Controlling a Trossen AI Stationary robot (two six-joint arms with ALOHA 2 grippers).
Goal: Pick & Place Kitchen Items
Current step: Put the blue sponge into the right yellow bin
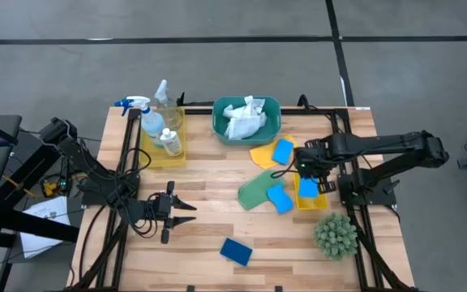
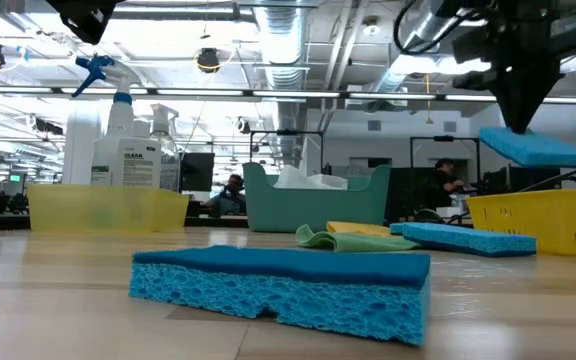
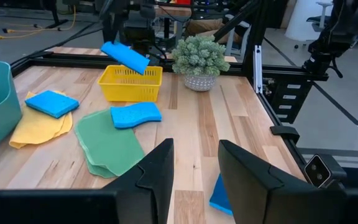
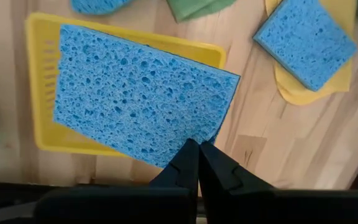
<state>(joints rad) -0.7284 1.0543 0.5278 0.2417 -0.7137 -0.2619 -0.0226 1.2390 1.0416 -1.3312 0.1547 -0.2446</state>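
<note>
The light-blue rectangular foam sponge (image 4: pixel 138 96) is hanging tilted just above the small yellow slotted plastic tray (image 4: pixel 48 140), probably for dropping inside. The right tool (image 4: pixel 199 163) is pinching 1 edge of it, fingers clamped. The tray is sitting near the bench (image 1: pixel 201 235) edge, beside the spiky green plant (image 1: pixel 336 235). The left tool (image 1: pixel 186 213) is waiting apart, fingers spread.

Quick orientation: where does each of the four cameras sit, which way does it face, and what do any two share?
High: overhead, straight down; both arms, wooden table.
Low: tabletop level, across dark-blue sponge toward room; right gripper above.
Left wrist: behind open left gripper, facing small yellow tray.
Right wrist: looks down past shut fingers on held sponge.
Shared: held sponge above that tray appears in all four.
</note>
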